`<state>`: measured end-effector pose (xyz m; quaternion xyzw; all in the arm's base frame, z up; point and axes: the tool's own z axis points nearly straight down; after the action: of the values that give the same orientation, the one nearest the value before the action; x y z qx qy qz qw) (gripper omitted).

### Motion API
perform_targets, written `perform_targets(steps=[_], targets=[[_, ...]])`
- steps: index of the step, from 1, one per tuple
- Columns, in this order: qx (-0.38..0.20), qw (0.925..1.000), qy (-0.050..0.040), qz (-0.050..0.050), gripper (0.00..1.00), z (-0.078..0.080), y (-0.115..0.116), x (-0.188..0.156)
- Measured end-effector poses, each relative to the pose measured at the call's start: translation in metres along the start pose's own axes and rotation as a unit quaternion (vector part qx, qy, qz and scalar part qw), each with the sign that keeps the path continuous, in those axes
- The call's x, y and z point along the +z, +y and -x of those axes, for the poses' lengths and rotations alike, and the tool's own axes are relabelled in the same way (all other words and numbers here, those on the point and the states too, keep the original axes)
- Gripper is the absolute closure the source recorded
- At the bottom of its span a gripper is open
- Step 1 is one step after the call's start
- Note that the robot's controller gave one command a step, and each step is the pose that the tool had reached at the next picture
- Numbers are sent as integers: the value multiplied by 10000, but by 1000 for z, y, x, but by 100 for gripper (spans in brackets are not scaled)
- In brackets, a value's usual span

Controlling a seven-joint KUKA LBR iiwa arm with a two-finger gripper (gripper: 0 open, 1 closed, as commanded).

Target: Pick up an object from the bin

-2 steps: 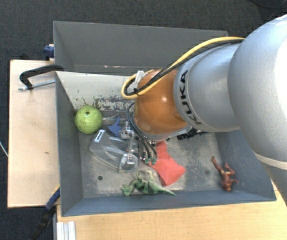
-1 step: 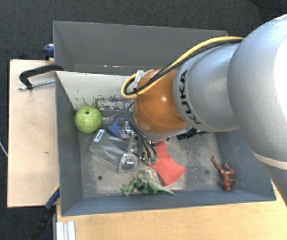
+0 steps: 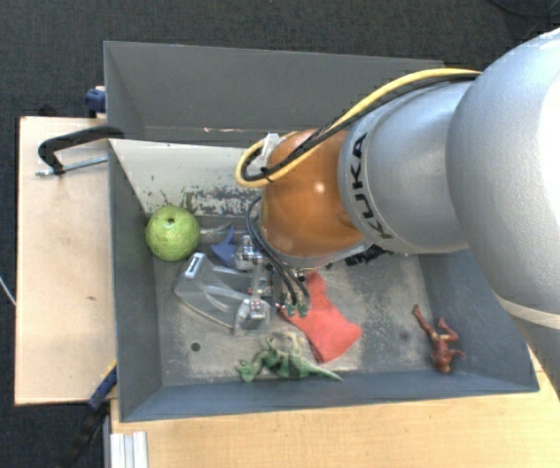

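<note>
— Any writing you can read from where you stand?

— One word: "KUKA" (image 3: 360,185), dark letters running sideways on the grey arm (image 3: 426,164), right of centre. A yellow cable (image 3: 397,91) runs along the arm above it.

— And the bin (image 3: 260,86)? Take it from the left.

— First a green apple (image 3: 173,234), close to the left wall, about mid-height in the frame. Just right of it and lower, a clear plastic piece (image 3: 210,295) lies on the floor of the bin. A small blue thing (image 3: 223,253) sits at its upper edge.

— Where's the gripper?

— The gripper (image 3: 256,305) is down near the middle of the frame, under the orange cover (image 3: 304,203). Its tip is at the right edge of that clear plastic piece. Whether it's released or clenched I can't tell; the metal parts run together from here.

— Carry on rightward.

— Just beside the gripper, to its lower right, there's a flat salmon-red piece (image 3: 329,330). Below that, along the near wall, a green toy reptile (image 3: 285,364) lies stretched out. Well apart from all that, in the lower right corner of the bin, is a small brown toy figure (image 3: 441,341).
</note>
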<state>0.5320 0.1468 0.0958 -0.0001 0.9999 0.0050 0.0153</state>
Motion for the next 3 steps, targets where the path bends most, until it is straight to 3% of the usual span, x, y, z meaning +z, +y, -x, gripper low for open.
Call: perform_targets(steps=[1,2,3], targets=[[-155,9999,20,-25,100,2,1,0],[-99,9999,129,-37,100,6,2,-32],[71,9999,129,-38,100,-4,-1,-64]])
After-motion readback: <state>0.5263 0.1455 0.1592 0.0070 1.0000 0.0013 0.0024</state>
